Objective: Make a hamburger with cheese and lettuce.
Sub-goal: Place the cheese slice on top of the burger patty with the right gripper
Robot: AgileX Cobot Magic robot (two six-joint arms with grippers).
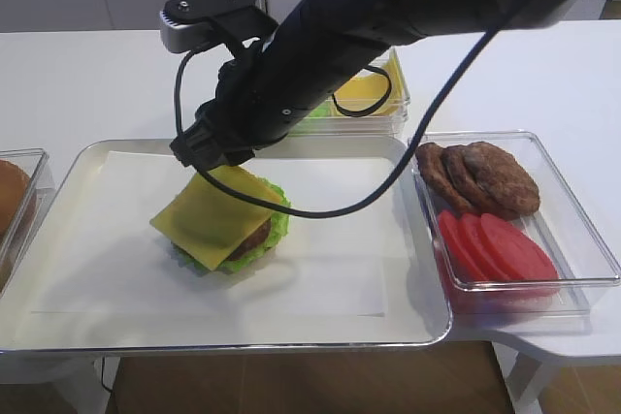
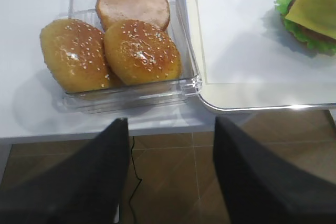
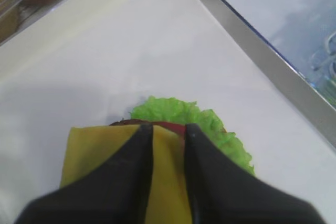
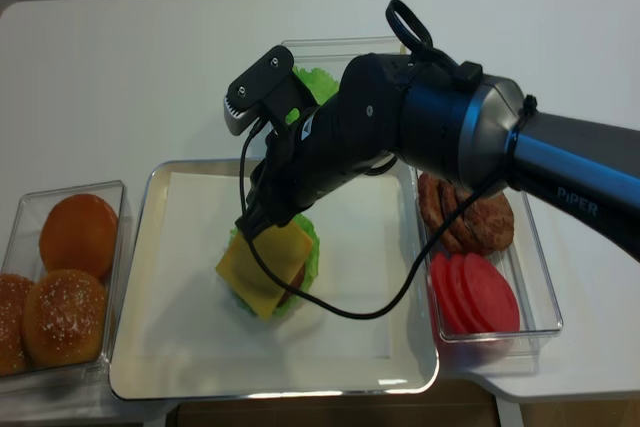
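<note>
Right gripper (image 3: pixel 168 129), jaws slightly parted astride the cheese (image 1: pixel 215 215), hovers over the tray (image 1: pixel 58 191); cheese lies tilted on hamburger (image 1: pixel 254 238) and lettuce (image 3: pixel 210 124). Left gripper (image 2: pixel 169 129) spread apart.

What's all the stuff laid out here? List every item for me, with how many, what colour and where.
cheese: one, yellow, on the hamburger
hamburger: one, brown patty
lettuce: one, green, under the patty
tray: one, silver, centre
buns: three, golden, left container
patties: several, brown, right container
tomato slices: several, red, right container
cheese slices: yellow, rear container
right hand: black, straddling the cheese
left hand: black, open, off the table edge
</note>
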